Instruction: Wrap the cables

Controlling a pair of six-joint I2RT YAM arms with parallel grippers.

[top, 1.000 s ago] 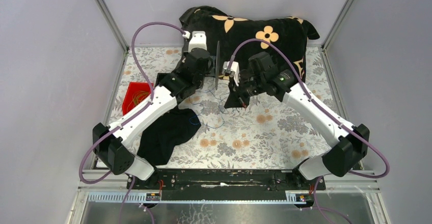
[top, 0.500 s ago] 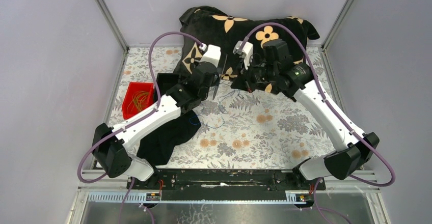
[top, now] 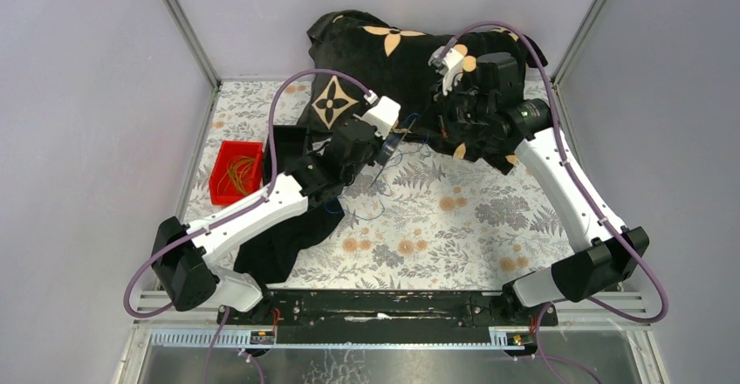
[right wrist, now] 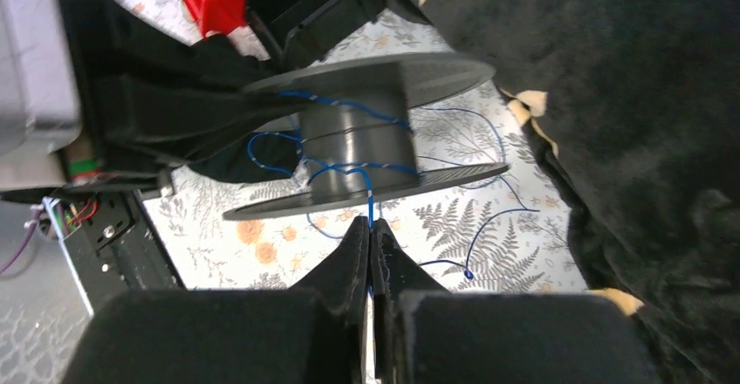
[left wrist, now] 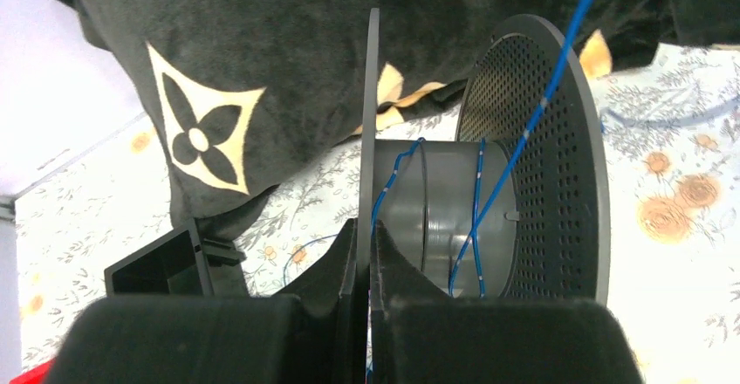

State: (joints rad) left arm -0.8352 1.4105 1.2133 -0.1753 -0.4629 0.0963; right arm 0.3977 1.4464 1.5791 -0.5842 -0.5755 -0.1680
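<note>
Right arm has swung toward the far right, to the blanket. Left jaws clamp one rim of the spool, held above the tabletop; right jaws pinch the cables just beside it, few turns wound, slack trailing below. Hair-thin and limp, they likely tangle; pinch close to the spool.

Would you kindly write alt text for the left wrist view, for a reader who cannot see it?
The left gripper pinches one flange of a black spool, whose grey core carries a few turns of blue cable leading off up and right. Behind lie a black flower-patterned cloth and a floral table cover.
</note>
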